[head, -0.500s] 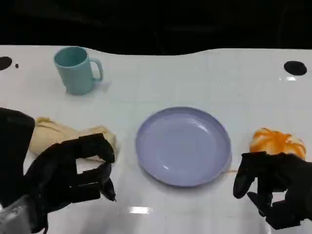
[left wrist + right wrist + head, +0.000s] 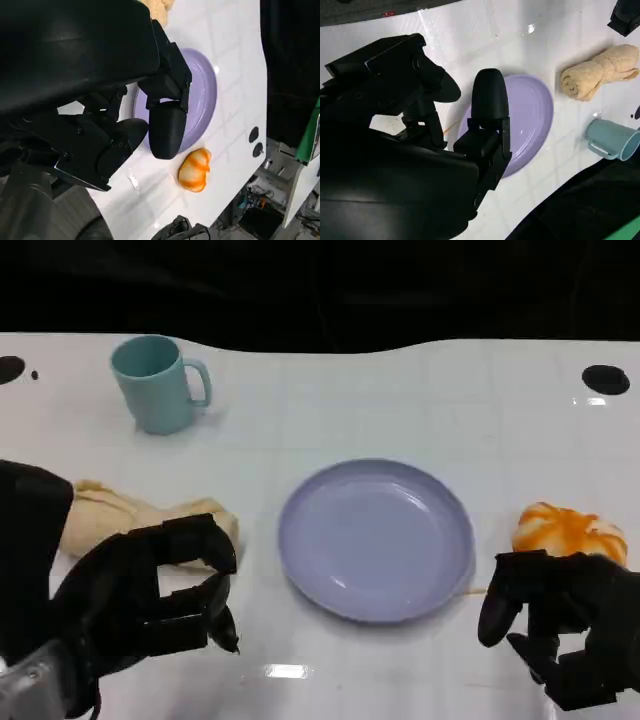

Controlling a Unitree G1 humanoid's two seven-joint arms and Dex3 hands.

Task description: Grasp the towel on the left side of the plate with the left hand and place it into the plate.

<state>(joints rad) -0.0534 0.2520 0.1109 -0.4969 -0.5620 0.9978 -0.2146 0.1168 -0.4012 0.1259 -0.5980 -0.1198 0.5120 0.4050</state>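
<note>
A rolled beige towel [image 2: 120, 518] lies on the white table to the left of the lavender plate [image 2: 375, 540], which holds nothing. My left hand [image 2: 150, 595] hovers just in front of the towel, its fingers curved and nearly shut with nothing in them. The fingertips [image 2: 205, 538] overlap the towel's near edge in the head view; contact cannot be told. My right hand [image 2: 560, 625] hangs at the lower right, fingers apart and holding nothing. The right wrist view shows the towel [image 2: 597, 72] beyond the plate [image 2: 530, 115].
A teal mug [image 2: 155, 382] stands at the back left, behind the towel. An orange-and-white rounded object [image 2: 568, 532] lies right of the plate, just beyond my right hand. Black holes mark the table's far corners [image 2: 605, 379].
</note>
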